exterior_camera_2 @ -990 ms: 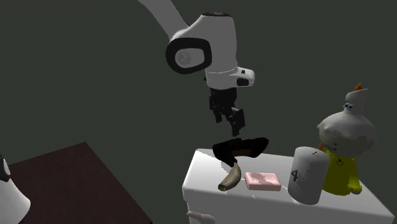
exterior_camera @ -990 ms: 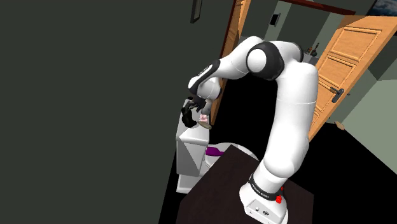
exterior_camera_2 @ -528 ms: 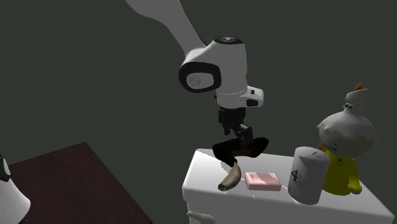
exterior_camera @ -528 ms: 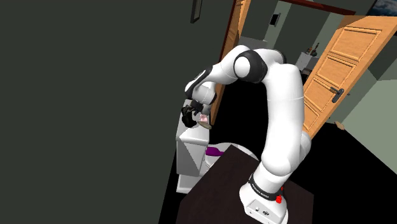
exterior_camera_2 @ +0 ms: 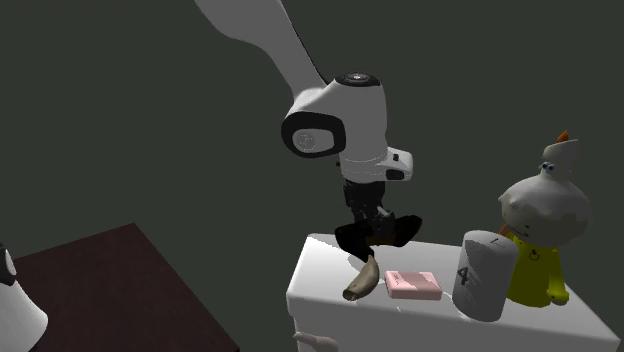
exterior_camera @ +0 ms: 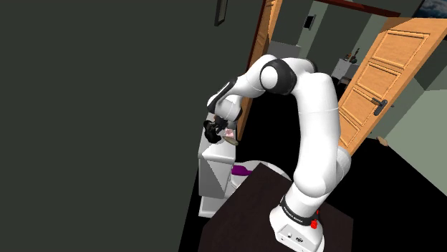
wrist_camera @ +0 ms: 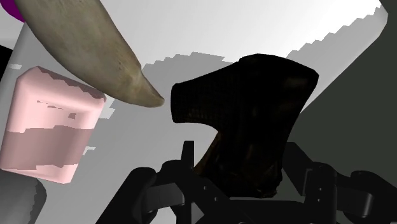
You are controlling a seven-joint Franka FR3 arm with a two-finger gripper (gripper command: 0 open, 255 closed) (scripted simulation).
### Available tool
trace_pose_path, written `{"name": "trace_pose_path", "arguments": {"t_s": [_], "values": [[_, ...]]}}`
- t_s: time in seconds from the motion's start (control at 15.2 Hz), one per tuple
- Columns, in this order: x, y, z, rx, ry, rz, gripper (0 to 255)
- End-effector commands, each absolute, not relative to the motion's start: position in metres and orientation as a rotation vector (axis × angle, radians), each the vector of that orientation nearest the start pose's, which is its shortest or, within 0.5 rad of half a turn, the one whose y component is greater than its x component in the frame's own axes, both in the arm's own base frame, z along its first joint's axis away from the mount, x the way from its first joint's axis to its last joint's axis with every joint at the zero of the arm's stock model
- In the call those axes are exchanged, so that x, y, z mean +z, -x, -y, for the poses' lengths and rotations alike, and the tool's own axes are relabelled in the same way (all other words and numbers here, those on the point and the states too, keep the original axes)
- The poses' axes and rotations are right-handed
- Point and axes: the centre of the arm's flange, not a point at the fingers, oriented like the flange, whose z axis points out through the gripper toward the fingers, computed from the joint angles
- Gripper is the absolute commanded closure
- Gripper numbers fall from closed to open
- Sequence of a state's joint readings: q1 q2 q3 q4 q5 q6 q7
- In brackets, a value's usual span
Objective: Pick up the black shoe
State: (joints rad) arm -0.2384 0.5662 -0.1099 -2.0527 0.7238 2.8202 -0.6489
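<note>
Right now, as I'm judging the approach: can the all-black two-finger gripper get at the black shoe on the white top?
Likely yes: the black two-finger gripper straddles the black shoe, with nothing in between.

Home interior: panelled wooden door (exterior_camera: 390, 68) with black lever handle (exterior_camera: 379, 106), second wooden door (exterior_camera: 266, 32), dark plain wall (exterior_camera: 107, 107).

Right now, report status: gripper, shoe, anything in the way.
Gripper at black shoe, grip unconfirmed. Shoe on white top. Tan horn, pink block close beside, not blocking.
</note>
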Motion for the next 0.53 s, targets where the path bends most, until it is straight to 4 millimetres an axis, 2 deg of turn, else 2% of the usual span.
{"name": "trace_pose_path", "arguments": {"t_s": [0.0,0.33,0.46], "values": [[0.1723,-0.5529,0.2346,-0.445,2.955,-0.51,255],[0.1722,-0.5528,0.2345,-0.445,2.955,-0.51,255],[0.1785,-0.5527,0.2354,-0.445,2.955,-0.51,255]]}}
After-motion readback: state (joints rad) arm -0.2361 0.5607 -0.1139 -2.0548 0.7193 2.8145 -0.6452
